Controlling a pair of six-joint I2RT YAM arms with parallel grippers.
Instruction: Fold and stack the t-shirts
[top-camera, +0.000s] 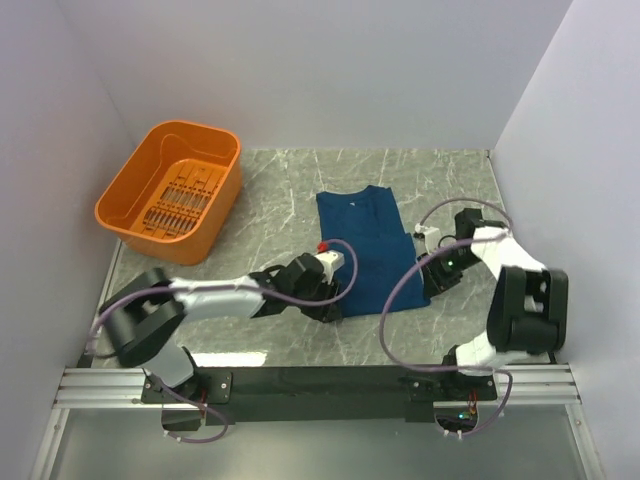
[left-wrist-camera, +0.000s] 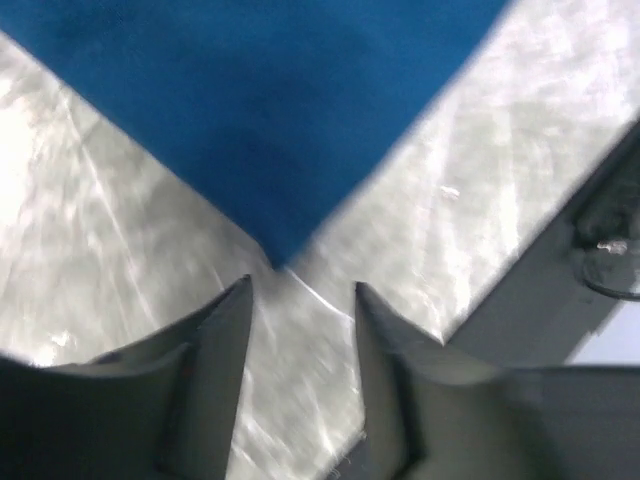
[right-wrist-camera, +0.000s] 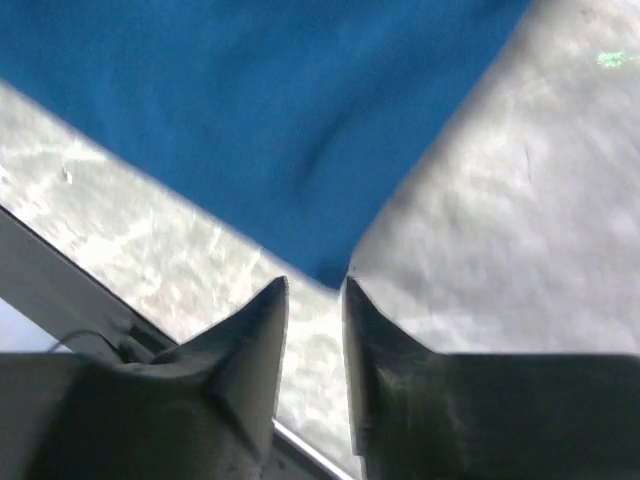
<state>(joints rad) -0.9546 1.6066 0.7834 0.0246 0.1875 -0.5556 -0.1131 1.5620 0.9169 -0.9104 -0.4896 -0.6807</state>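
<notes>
On the marble tabletop (top-camera: 280, 190), the t-shirt (top-camera: 365, 250) lies partly folded, one lower corner just ahead of each empty pincer, left gripper (left-wrist-camera: 302, 285) half-open, right gripper (right-wrist-camera: 315, 282) narrowly parted; likely continuing the fold, advance and pinch both corners.

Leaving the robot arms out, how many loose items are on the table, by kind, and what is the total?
Navy t-shirt: 1
Orange basket: 1
Total: 2
</notes>
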